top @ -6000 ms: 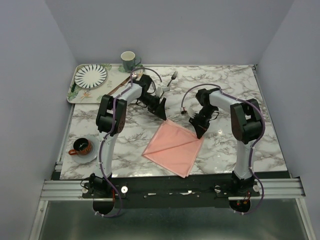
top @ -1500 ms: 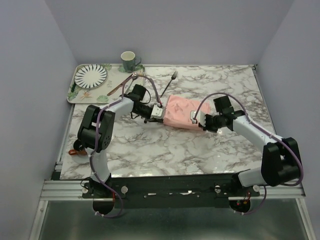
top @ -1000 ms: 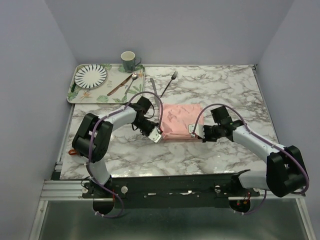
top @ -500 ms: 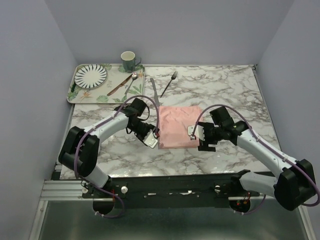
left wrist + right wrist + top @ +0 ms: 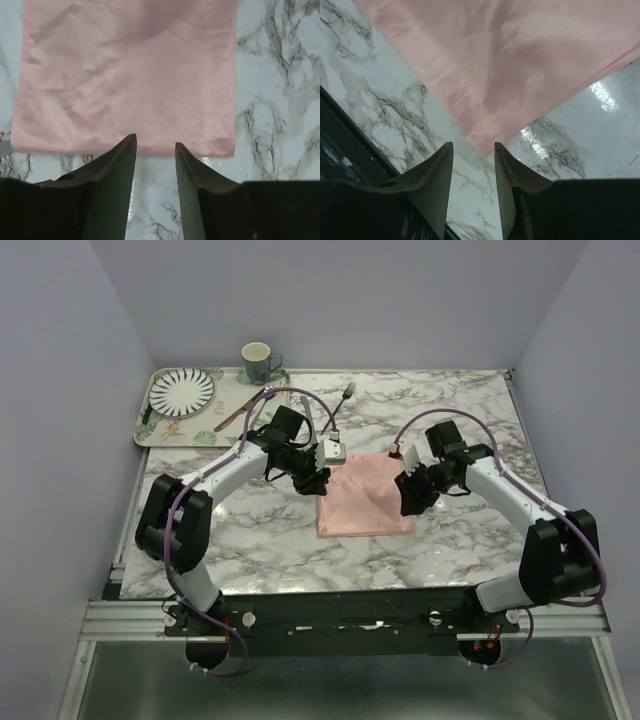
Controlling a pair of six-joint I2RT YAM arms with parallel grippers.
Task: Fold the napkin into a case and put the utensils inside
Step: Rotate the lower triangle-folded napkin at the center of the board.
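Hazard: left tool (image 5: 155, 142), jaws apart and empty, stands at the left edge of the napkin (image 5: 365, 498), folded flat on the counter (image 5: 470, 420). Right tool (image 5: 473, 145), likewise apart, hangs over its right corner; pinching one layer could undo the fold.

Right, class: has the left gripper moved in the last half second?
Yes: the left gripper has shifted along the napkin's left edge, away from the robot and closer to the fork.

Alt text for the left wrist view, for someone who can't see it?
The folded salmon-pink napkin lies flat on the marble table, filling the upper frame. The left gripper sits at the bottom, jaws apart and empty, reaching the napkin's near edge.
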